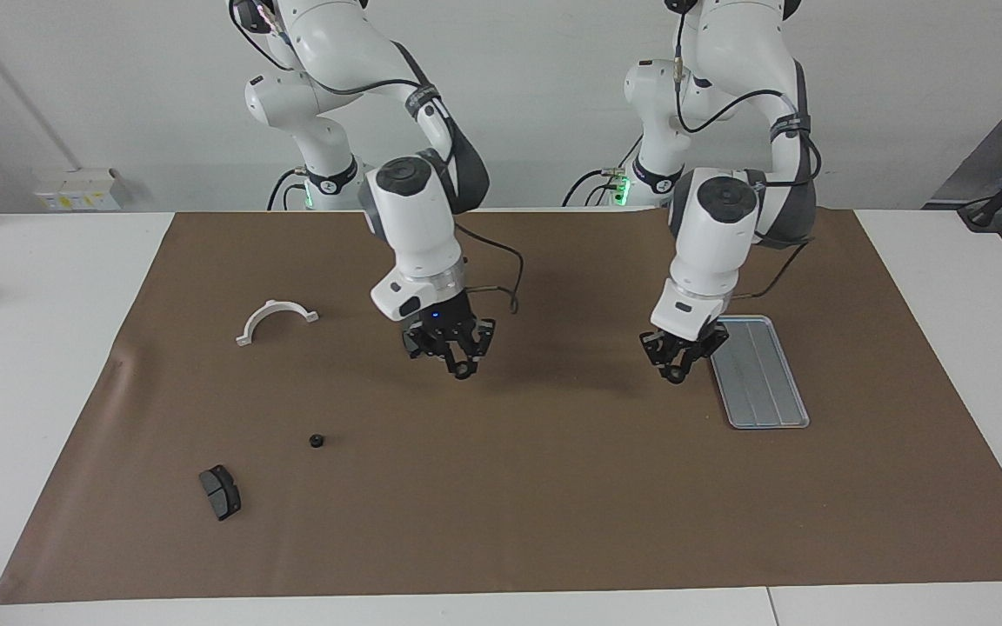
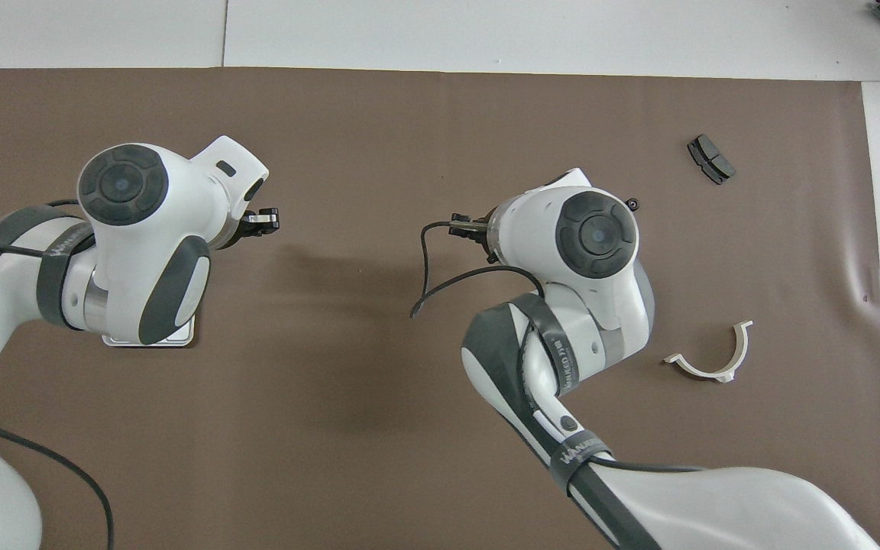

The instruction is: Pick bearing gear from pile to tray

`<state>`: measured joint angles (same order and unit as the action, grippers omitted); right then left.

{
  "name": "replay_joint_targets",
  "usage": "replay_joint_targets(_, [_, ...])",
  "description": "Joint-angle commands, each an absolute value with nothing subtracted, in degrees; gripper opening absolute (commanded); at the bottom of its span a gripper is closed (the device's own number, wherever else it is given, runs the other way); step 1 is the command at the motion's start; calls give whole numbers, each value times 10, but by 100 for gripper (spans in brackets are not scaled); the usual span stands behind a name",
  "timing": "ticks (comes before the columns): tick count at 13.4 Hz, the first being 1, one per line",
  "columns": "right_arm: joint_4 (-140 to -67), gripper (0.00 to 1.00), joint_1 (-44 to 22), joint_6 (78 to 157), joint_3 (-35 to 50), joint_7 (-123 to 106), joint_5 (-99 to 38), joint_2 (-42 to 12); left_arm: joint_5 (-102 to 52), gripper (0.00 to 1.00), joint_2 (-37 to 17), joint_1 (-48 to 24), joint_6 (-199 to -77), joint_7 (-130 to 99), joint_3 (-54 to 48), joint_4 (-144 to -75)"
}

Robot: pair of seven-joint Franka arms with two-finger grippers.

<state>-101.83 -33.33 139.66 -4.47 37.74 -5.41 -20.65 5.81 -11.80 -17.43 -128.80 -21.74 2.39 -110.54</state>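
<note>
Though ridged lengthwise, tray [image 1: 766,409] lengthwise away from robots.

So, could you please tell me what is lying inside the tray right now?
The tray shows only bare ridges, no parts. The left end effector hides a corner nearer the robots.

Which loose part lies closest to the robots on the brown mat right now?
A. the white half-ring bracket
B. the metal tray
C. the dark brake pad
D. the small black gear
A: in the facing view the white half-ring bracket lies higher up, so nearer the robots, than the small black gear and the dark brake pad; the tray is no loose part.
</note>
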Motion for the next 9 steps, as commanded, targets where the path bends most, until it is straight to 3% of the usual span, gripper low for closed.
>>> replay_joint_targets(1, [-937,0,-373,1425,-46,449,-55,-296,59,0,-99,-120,-1310,-158,17,-1150])
replay_joint_targets(3, [-933,5,-392,1464,-47,480,-48,-327,58,0,-96,-85,-1351,-114,16,-1174])
replay_joint_targets(4, [-939,17,-396,1473,-46,481,-47,-334,58,0,-91,-73,-1380,-106,16,-1198])
replay_joint_targets(5, [-943,39,-405,1477,-47,481,-47,-340,58,0,-91,-63,-1408,-97,16,-1214])
replay_joint_targets(6, [-944,99,-405,1475,-47,481,-47,-340,58,0,-97,-52,-1433,-90,16,-1220])
replay_joint_targets(8, [-939,100,-406,1470,-49,480,-31,-336,58,3,-121,-45,-1464,-85,16,-1221])
replay_joint_targets(9, [-940,100,-402,1466,-54,479,-21,-331,58,15,-130,-44,-1481,-78,17,-1221])
